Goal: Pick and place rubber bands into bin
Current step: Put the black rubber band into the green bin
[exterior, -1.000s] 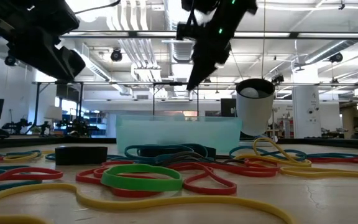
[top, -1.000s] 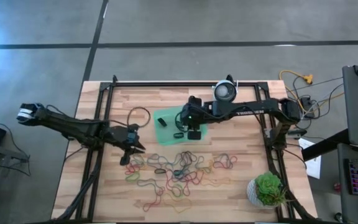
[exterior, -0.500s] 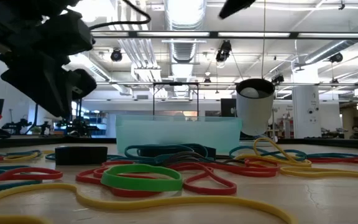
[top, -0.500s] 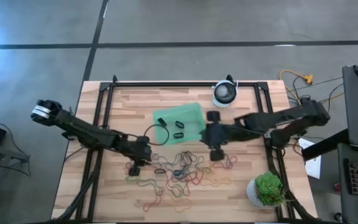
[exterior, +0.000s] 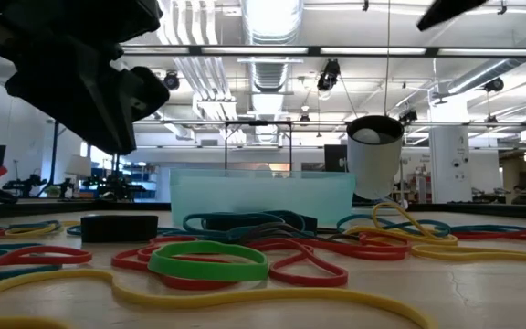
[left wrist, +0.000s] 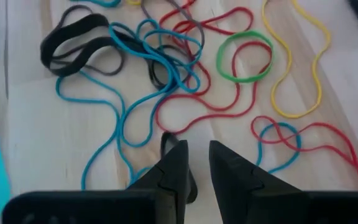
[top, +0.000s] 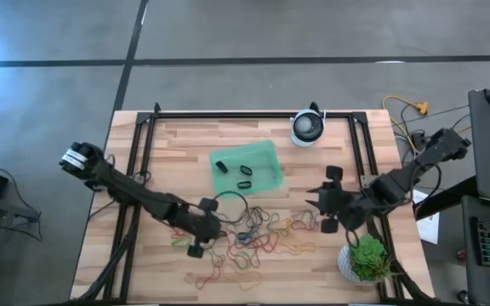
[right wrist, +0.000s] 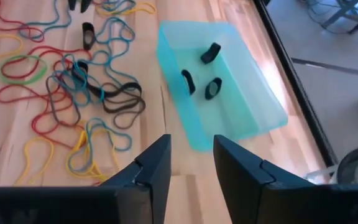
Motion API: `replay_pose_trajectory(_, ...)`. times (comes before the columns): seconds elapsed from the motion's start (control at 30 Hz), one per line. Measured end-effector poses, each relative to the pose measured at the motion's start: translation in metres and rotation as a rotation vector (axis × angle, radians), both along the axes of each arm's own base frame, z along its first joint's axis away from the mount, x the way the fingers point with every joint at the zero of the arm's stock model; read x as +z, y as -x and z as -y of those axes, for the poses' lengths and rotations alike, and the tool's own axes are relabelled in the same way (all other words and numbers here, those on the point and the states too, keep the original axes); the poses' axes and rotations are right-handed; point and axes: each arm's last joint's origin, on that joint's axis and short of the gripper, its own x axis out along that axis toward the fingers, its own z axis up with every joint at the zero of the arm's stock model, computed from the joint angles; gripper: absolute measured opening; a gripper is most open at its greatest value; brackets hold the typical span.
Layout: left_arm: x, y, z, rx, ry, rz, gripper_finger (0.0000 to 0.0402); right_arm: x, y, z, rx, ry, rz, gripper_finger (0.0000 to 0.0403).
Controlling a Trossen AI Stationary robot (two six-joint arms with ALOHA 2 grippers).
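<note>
You will find the rubber bands (top: 253, 234) spread in a tangle across the near middle of the desk (top: 160, 149), most loops overlapping so that single ones are hard to separate. The left gripper (left wrist: 196, 169) hangs low over the tangle's left part; its fingers (left wrist: 174, 165) stand narrowly apart with nothing visibly between them (a dark band end lies just beside one tip). The right gripper (right wrist: 191, 163) is at the tangle's right edge, near the plant (top: 367, 257), fingers (right wrist: 157, 163) parted and empty. Beyond the tangle sits the bin (top: 266, 151), holding three black bands. In the low view both arms are largely cut off. No writing can be read on anything.
</note>
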Motion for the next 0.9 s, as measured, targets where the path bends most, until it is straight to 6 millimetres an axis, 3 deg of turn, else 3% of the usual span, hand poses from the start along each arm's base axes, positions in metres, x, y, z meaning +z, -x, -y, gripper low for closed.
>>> replay_pose_trajectory(0.4, -0.005, -0.017, 0.025, -0.005, -0.119, -0.097, 0.005, -0.035, 0.014, -0.003, 0.018, 0.002, 0.087, 0.0109)
replay_pose_trajectory(0.9, -0.017, -0.009, 0.02, 0.059, -0.116, -0.159, 0.005, -0.033, 0.011, -0.005, 0.044, 0.007, 0.124, 0.0109)
